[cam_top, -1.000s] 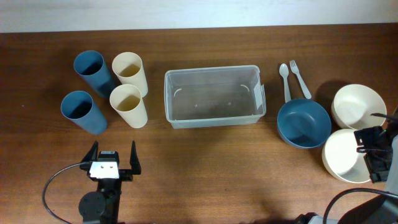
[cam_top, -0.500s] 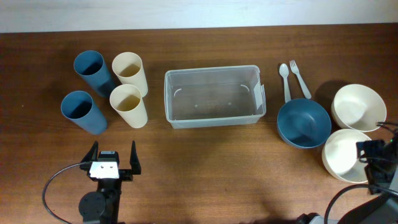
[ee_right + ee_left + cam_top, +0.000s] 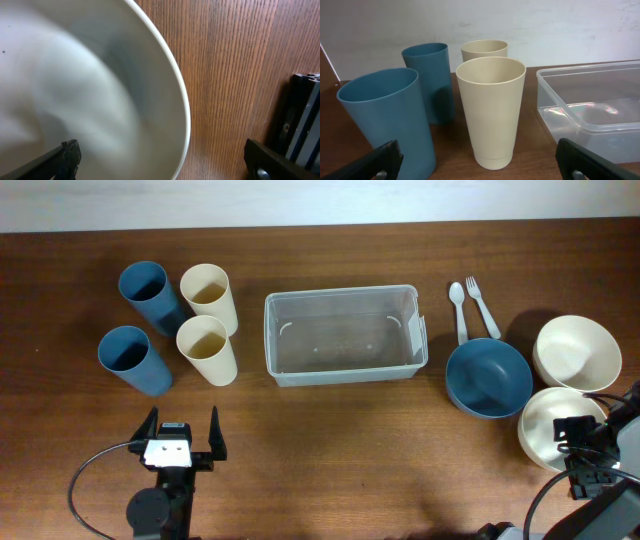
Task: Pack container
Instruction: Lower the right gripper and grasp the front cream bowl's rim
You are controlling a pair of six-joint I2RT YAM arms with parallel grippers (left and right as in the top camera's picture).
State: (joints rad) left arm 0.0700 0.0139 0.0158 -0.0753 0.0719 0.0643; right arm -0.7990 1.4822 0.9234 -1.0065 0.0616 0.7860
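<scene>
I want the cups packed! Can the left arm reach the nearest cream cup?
Probably yes. The left gripper is open and the cream cup stands straight ahead of it, with nothing in between.

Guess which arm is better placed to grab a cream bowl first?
Probably right: the open right hand hovers over the rim of the nearer round cream plastic bowl, while the left hand sits far off, facing the tall plastic cups.

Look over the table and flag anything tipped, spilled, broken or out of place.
Nothing stands out. The blue cups and cream cups stand upright, the container sits empty and square, the spoon and fork lie side by side, and the blue bowl and cream bowls sit upright.
</scene>
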